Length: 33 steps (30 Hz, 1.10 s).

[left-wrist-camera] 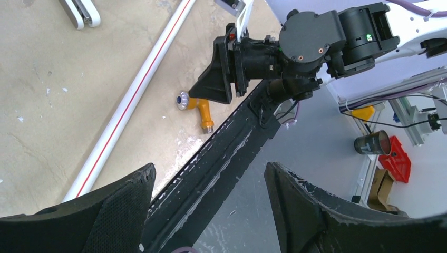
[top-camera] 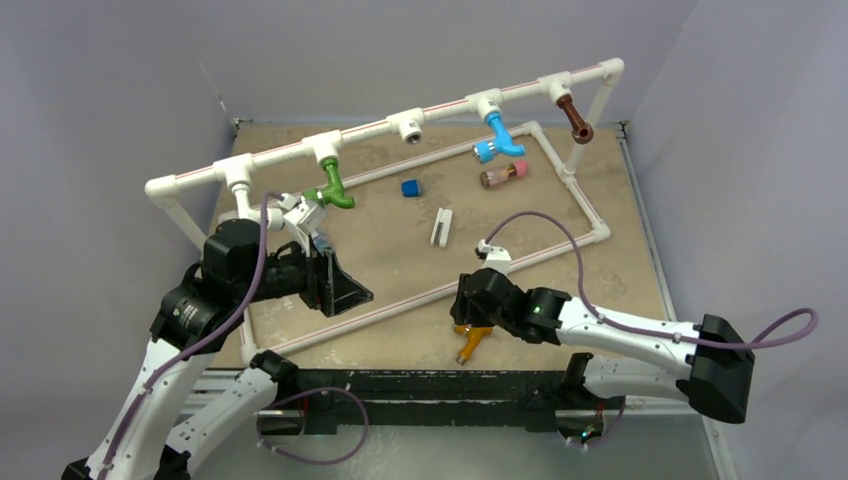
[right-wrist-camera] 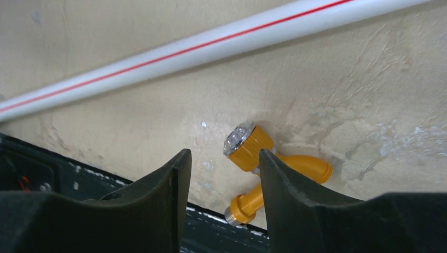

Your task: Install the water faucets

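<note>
Right wrist view: the right hand (right-wrist-camera: 221, 161) hovers low over the bench (right-wrist-camera: 379, 89), jaws partly apart and gripping nothing. The orange faucet (right-wrist-camera: 252, 143) lies flat at the bench's near edge, just beside the black rail (right-wrist-camera: 26, 163). It is half hidden behind one finger (right-wrist-camera: 295, 211) rather than centred in the gap. Closing from here would likely catch it off-centre, so it could twist, pop out or slide off the edge. The left hand (left-wrist-camera: 209, 174) hangs wide open and empty, off to the left.

Count: five faucets. One orange lies loose, while one green faucet (top-camera: 331, 190), one blue faucet, one brown faucet and one white faucet hang from the pipe (top-camera: 450, 111). Five tees (top-camera: 408, 125), one seemingly empty. One blue block (top-camera: 410, 187), one white clip (top-camera: 441, 226), one clear cylinder (top-camera: 503, 174).
</note>
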Each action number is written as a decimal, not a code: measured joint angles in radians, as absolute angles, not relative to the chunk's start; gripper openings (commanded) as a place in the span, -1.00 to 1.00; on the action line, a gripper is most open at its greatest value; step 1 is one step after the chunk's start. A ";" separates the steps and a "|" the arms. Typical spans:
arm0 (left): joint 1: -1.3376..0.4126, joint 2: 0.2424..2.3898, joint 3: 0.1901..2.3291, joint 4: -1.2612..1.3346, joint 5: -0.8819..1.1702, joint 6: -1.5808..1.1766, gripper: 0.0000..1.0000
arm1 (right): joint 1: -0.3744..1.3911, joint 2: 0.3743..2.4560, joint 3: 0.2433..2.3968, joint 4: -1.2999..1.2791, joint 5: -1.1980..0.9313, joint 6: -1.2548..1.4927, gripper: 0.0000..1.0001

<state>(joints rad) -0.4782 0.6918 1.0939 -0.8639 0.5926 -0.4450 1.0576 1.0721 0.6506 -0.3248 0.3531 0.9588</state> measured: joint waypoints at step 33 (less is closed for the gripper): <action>-0.478 0.683 1.086 -0.899 0.613 -0.346 0.50 | 1.301 1.447 0.873 -0.513 0.530 0.896 0.52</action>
